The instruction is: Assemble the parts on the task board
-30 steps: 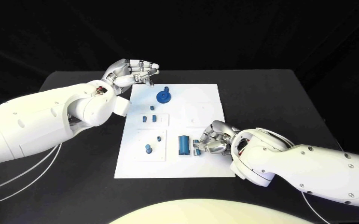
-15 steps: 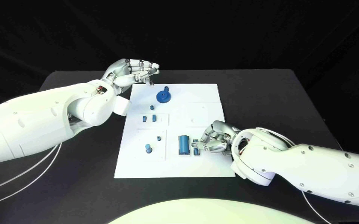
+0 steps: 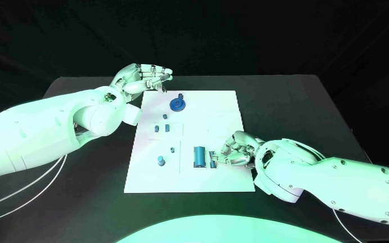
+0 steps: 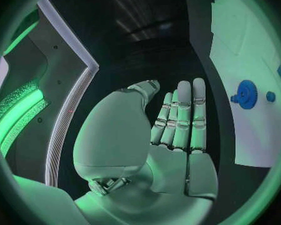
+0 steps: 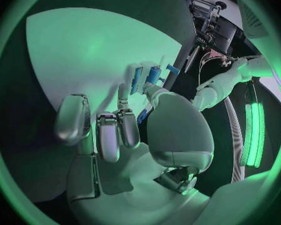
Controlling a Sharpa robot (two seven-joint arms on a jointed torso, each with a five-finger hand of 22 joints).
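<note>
The white task board (image 3: 218,113) lies in the middle of the black table. A blue gear (image 3: 177,105) stands near its far edge, with two small blue pegs (image 3: 162,127) below it. A blue cylinder (image 3: 198,157) lies near the front. My right hand (image 3: 236,152) rests at the board's right side, fingers curled. Its thumb and a finger pinch a small blue part (image 3: 213,163) just right of the cylinder; the right wrist view shows the part (image 5: 142,116) as a blue sliver between them. My left hand (image 3: 146,78) hovers over the board's far left corner and holds nothing (image 4: 178,130).
More small blue pieces (image 3: 162,160) sit on the board's front left. In the left wrist view the gear (image 4: 245,94) is to the right of the fingertips. Bare black table (image 3: 292,102) surrounds the board on all sides.
My right hand has crept slightly toward the right edge of the board, with the small part still at its fingertips. The left hand has not moved.
</note>
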